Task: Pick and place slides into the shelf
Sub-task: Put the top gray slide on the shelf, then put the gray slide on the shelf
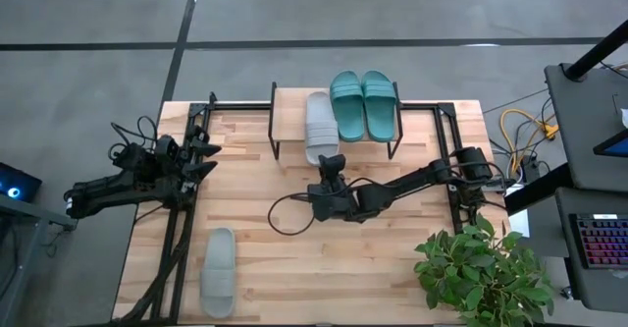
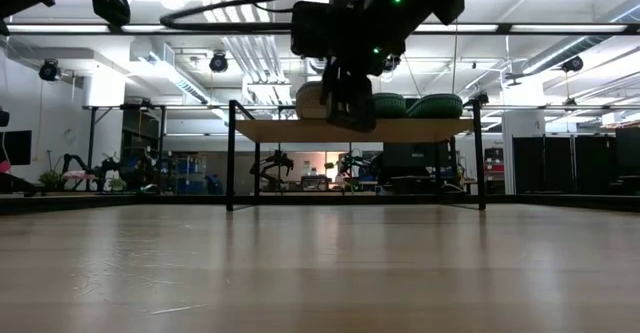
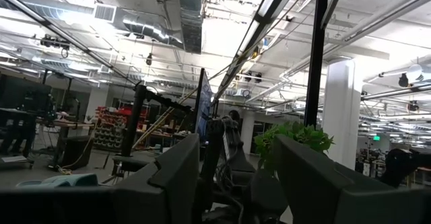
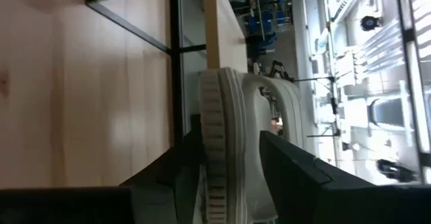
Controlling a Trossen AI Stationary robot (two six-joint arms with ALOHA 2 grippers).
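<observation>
Right gripper [image 1: 332, 163] at shelved grey slide [image 1: 319, 126]

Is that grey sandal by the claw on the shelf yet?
Yes. The grey sandal lies on the shelf, its toe end overhanging the edge.

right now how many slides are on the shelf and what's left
Done: the teal pair lies on the shelf. In hand: a grey slide rests on the shelf top, toe end overhanging the front edge, with the right gripper at that end, fingers apart around it. Left: the other grey slide on the table; the left gripper waits, open.
</observation>
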